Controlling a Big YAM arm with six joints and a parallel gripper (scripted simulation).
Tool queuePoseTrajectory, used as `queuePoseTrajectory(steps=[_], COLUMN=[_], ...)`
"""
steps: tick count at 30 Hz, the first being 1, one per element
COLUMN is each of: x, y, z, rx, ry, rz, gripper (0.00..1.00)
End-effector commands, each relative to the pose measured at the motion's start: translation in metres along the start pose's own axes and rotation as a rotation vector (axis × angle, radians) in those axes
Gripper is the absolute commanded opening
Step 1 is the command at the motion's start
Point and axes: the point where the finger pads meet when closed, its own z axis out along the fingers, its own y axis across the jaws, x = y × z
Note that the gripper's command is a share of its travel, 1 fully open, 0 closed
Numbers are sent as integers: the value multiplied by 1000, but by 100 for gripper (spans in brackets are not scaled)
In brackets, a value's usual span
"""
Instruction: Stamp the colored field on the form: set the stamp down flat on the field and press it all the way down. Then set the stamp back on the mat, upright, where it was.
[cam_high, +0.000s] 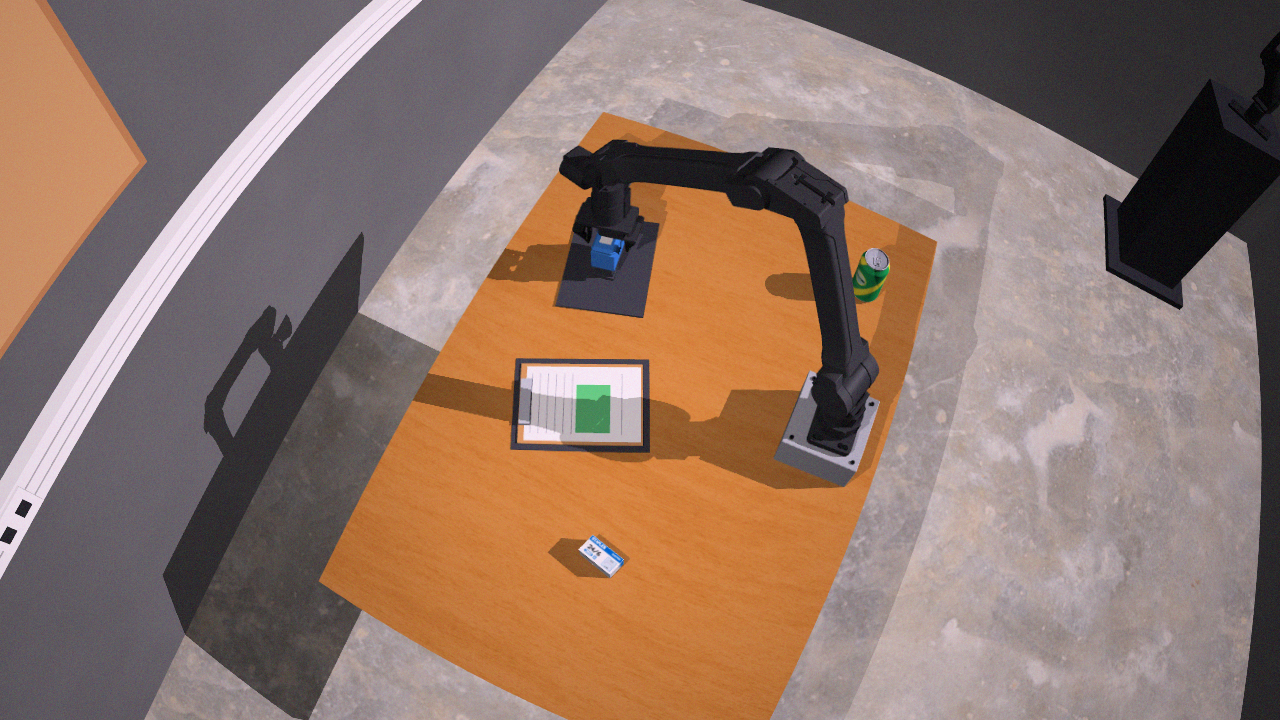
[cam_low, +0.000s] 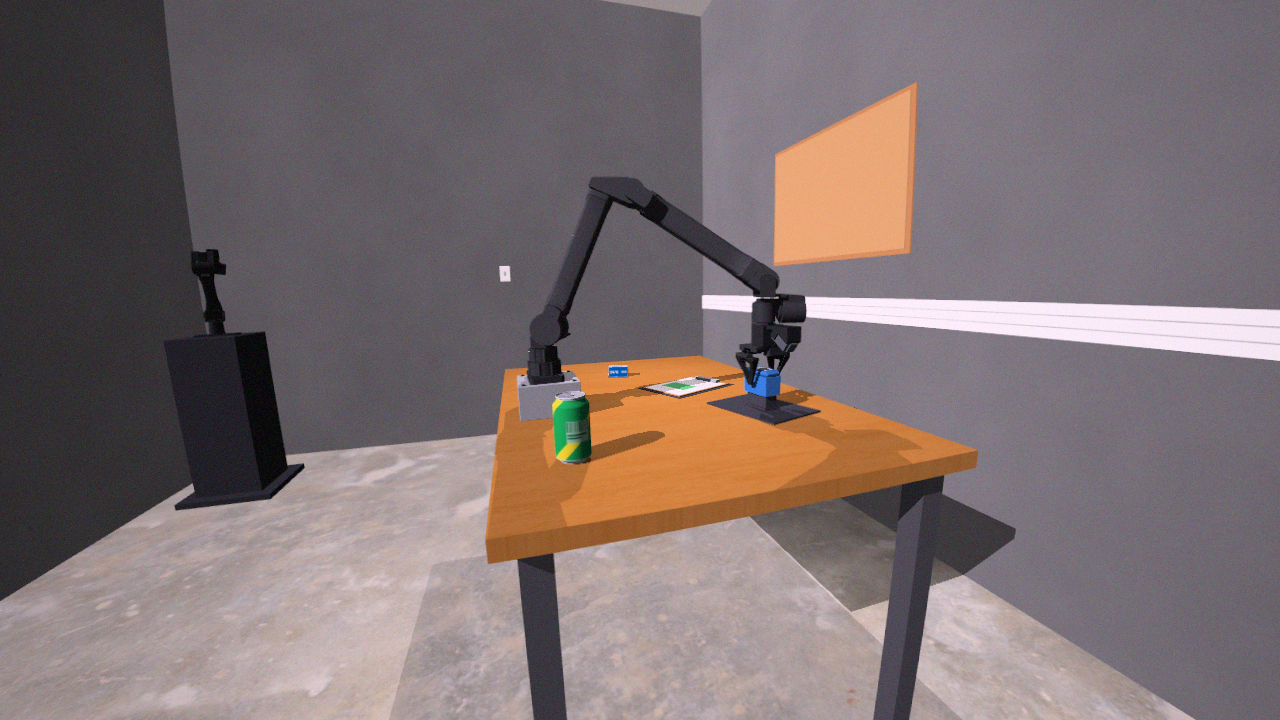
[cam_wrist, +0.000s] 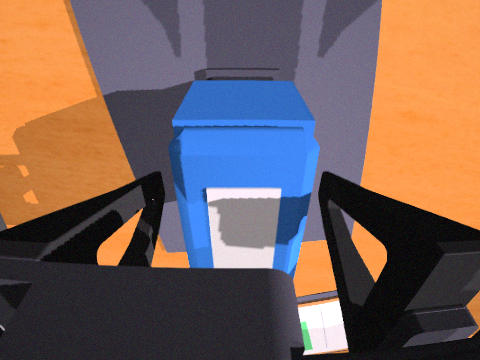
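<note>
From above, we see our claw (cam_high: 608, 240) lowered around the blue stamp (cam_high: 606, 254), which stands on the dark mat (cam_high: 626, 288); the form (cam_high: 626, 380) with its green field (cam_high: 591, 409) lies nearby. From the side, the stamp (cam_low: 762, 383) sits upright. At the wrist, our fingers flank the stamp (cam_wrist: 243, 160), open, gaps showing on both sides.

tool (cam_high: 607, 243) over blue stamp (cam_high: 605, 253), dark mat (cam_high: 601, 293)
</note>
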Motion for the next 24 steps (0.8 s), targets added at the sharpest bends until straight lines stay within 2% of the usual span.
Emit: queuePoseTrajectory(steps=[1, 8, 9, 24], x=[-4, -4, -4, -4], y=[2, 2, 2, 2], z=[9, 9, 9, 9], rx=[-4, -4, -4, -4], ry=[1, 1, 1, 1], rz=[-2, -2, -2, -1], gripper=[81, 81, 28, 28])
